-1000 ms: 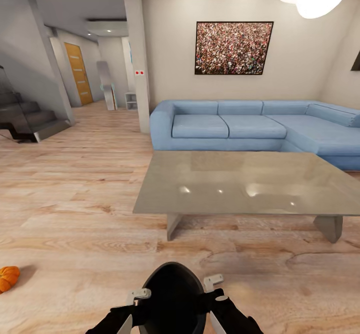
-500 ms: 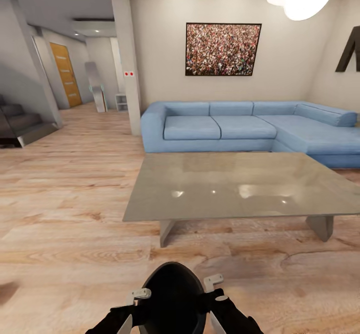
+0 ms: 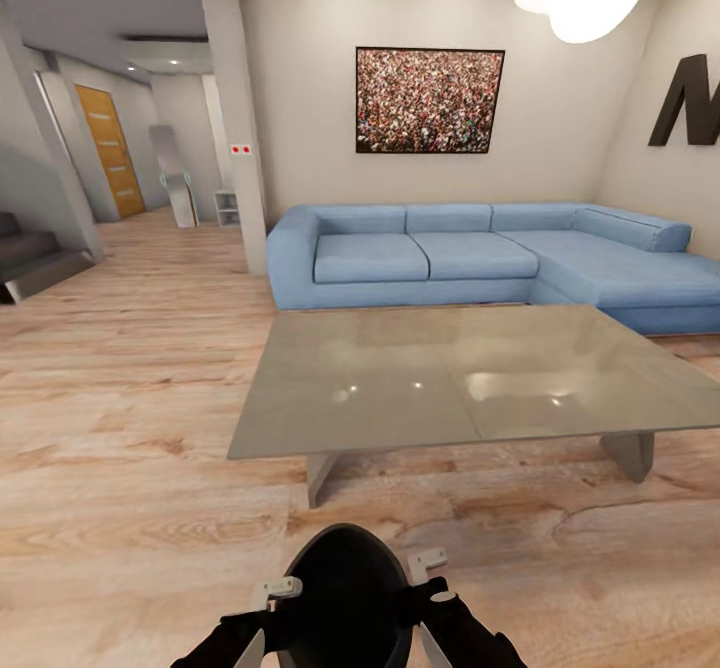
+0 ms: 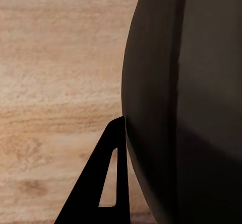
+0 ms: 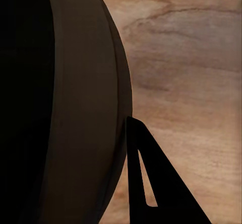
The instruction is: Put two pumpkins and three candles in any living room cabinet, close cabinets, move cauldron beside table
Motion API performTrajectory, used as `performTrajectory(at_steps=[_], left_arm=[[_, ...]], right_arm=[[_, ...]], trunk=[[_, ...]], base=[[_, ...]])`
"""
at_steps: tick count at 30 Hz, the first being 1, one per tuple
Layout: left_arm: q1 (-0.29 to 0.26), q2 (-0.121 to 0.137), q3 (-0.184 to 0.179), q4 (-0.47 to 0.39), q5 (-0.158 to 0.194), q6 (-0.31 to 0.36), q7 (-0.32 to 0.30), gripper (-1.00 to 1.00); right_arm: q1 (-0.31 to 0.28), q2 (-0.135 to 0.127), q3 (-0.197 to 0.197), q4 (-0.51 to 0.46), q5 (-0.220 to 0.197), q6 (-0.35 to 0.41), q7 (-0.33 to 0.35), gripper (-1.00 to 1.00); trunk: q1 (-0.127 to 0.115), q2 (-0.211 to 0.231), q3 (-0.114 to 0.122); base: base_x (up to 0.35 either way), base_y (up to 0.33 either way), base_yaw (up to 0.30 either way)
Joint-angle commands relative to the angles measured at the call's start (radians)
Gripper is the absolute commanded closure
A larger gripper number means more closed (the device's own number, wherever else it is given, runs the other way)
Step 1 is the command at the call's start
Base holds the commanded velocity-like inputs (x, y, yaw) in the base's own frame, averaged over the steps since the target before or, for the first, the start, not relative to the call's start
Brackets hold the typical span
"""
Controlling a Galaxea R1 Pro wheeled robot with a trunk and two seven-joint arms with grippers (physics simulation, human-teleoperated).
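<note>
Living-room wood floor (image 3: 130,448) stretches to a grey coffee table (image 3: 470,378) at 12 o'clock, blue sofa (image 3: 480,258) beyond. I hold the black cauldron (image 3: 348,598) at 6 o'clock, left tool (image 3: 262,616) and right tool (image 3: 432,603) clamped against its sides.

Matte black forearms end in pale grey brackets; each claw finger (image 4: 108,183) is black, triangular, slotted.
</note>
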State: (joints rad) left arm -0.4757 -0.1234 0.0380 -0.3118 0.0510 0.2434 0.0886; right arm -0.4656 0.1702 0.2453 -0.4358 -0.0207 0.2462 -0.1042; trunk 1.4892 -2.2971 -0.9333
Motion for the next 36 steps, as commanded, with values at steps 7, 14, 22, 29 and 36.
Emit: performTrajectory(at_steps=[7,14,22,29,36], left_arm=[[0.000,-0.001,-0.004,-0.001,-0.015,0.007,0.002,1.00],[0.000,-0.001,-0.004,-0.001,-0.015,0.007,0.002,1.00],[0.000,-0.001,-0.004,-0.001,-0.015,0.007,0.002,1.00],[0.000,-0.001,-0.004,-0.001,-0.015,0.007,0.002,1.00],[0.000,-0.001,-0.004,-0.001,-0.016,0.007,0.002,1.00]], right_arm=[[-0.001,0.000,0.016,-0.035,-0.018,0.005,0.035,1.00],[-0.001,0.000,0.016,-0.035,-0.018,0.005,0.035,1.00],[-0.001,0.001,0.016,-0.035,-0.018,0.005,0.035,1.00],[-0.001,0.001,0.016,-0.035,-0.018,0.005,0.035,1.00],[-0.001,0.002,0.016,-0.035,-0.018,0.005,0.035,1.00]], trunk=[[0.000,0.000,-0.001],[0.000,0.000,-0.001],[0.000,0.000,-0.001],[0.000,0.000,0.001],[0.000,0.000,0.001]], base=[[0.105,0.000,0.000],[0.105,0.000,0.000],[0.104,0.000,0.000],[0.103,0.000,-0.068],[0.103,0.000,-0.005]])
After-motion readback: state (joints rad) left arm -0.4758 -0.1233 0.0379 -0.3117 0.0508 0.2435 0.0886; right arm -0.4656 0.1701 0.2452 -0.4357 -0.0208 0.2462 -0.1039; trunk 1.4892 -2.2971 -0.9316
